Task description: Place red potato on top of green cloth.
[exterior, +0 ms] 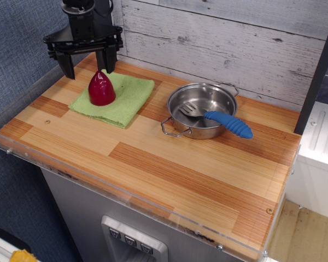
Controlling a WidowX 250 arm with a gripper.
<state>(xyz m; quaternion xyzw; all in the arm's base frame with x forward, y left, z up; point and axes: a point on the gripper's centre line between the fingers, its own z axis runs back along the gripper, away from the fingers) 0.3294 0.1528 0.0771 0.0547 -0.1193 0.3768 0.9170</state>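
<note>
The red potato (101, 88) stands upright, point up, on the left part of the green cloth (116, 101), which lies flat at the back-left of the wooden table (169, 164). The gripper (89, 65) hangs above it with its two black fingers spread wide and nothing between them, clear of the potato as far as this angle lets me judge. Off to the right sits a steel pan (199, 112) with a blue-handled fork (221, 121) resting across it.
</note>
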